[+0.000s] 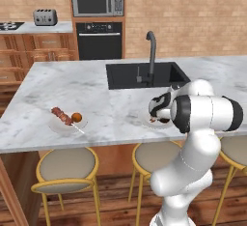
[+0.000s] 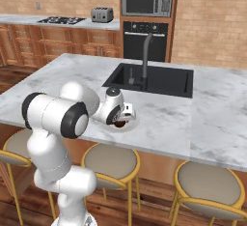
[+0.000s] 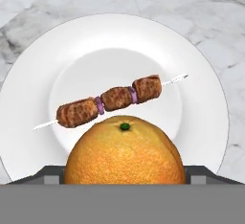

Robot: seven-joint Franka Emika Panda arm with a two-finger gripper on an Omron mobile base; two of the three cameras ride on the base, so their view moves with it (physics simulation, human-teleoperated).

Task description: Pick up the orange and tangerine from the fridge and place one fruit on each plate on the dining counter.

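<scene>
Ahead of me stands a tan brick wall (image 1: 193,12), with a microwave (image 1: 97,0) above a black oven (image 1: 100,40). Wood cabinets (image 1: 34,46) carry a toaster (image 1: 45,17). Round stools (image 1: 66,169) stand on the wooden floor (image 1: 116,196).

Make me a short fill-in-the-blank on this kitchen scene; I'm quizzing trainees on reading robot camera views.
1. The end effector holds an ____ over a white plate.
2. On that plate lies a meat ____ on a thin stick.
3. The other plate on the dining counter carries a skewer and a small orange-coloured ____.
4. The black sink has a grey ____ at its near edge.

Missing words: orange; skewer; fruit; tap
</scene>
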